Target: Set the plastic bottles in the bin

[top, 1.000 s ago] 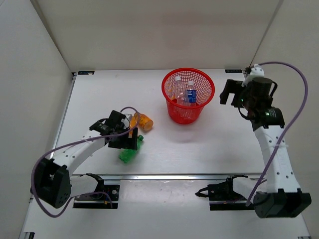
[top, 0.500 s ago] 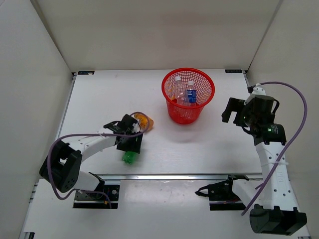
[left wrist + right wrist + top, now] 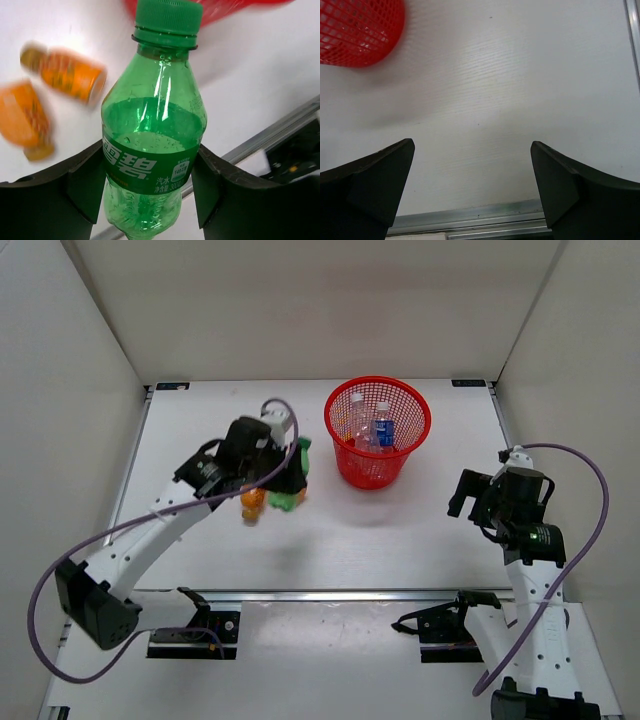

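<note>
While left claw (image 3: pixel 150 186) grips green bottle (image 3: pixel 153 125), orange bottles (image 3: pixel 65 75) lie below; right claw (image 3: pixel 472 185) gapes empty.

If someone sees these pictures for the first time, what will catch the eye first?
The green bottle, gripped at its label by the left tool, fills the left wrist view. Next comes the red mesh bin at the middle back of the table, with a blue-labelled bottle and a clear bottle inside. Two orange bottles lie on the table near the left tool.
</note>
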Action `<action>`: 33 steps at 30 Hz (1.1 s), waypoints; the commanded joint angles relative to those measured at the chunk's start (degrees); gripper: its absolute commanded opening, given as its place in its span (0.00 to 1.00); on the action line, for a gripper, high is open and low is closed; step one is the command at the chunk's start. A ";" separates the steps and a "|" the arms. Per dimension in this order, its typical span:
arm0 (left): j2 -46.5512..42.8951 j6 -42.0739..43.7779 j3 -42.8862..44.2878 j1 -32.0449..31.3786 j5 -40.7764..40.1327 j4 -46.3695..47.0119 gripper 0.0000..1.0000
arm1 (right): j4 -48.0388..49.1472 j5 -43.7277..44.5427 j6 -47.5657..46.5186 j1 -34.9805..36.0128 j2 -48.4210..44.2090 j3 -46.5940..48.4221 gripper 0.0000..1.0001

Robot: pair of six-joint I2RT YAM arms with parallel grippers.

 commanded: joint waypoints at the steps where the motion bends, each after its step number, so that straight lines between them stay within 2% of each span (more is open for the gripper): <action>1: 10.51 3.78 15.95 -3.27 2.81 0.91 0.58 | 1.16 -0.15 -0.99 -0.37 -0.60 -1.85 0.99; 2: 12.56 4.22 19.23 -4.59 2.10 0.91 0.58 | 1.43 -0.42 -0.99 -0.46 -0.61 -2.73 1.00; 6: 27.13 5.64 43.46 -6.36 -1.41 3.00 0.61 | 2.13 -2.27 -1.87 0.42 -0.52 -3.09 1.00; 10: 39.18 2.48 55.97 -5.83 -1.78 5.20 0.64 | 2.74 -2.00 -0.73 2.26 -1.48 -3.71 0.99; 11: 40.51 1.77 58.35 -5.57 0.14 5.82 0.71 | 2.22 -1.56 -0.56 2.27 -1.83 -3.97 1.00; 13: 44.81 0.98 61.53 -5.22 2.52 5.31 0.75 | 1.61 -1.04 -0.73 2.27 -2.10 -4.23 0.99; 15: 48.07 2.29 66.52 -5.92 1.83 2.68 0.84 | 1.08 -1.03 -0.99 2.09 -1.75 -4.41 1.00; 16: 49.30 2.73 67.33 -6.18 1.05 0.66 0.99 | 1.25 -1.82 -1.43 2.00 -1.92 -4.24 0.99; 22: 42.22 4.49 59.52 -6.80 -1.85 2.06 0.99 | 1.52 -4.28 -0.47 3.93 0.01 -3.62 0.99; 26: 32.74 5.81 52.94 -5.48 -3.18 -1.28 0.98 | 5.82 -9.72 -0.55 10.16 -1.13 -3.53 0.99; 29: 21.50 4.85 39.07 -4.69 -8.26 -1.03 0.99 | 8.54 -9.04 0.76 22.26 0.36 -3.27 0.99; 31: 15.15 3.27 25.66 -2.42 -10.56 -1.72 0.98 | 9.94 -4.83 1.46 31.21 3.07 -2.92 0.99; 32: 10.78 2.04 22.28 -1.45 -10.74 -2.25 0.99 | 11.17 -1.94 2.08 34.23 4.13 -2.92 0.99; 33: 6.90 0.99 16.51 0.48 -11.00 -3.74 0.99 | 13.88 1.22 1.65 43.48 5.53 -2.92 0.99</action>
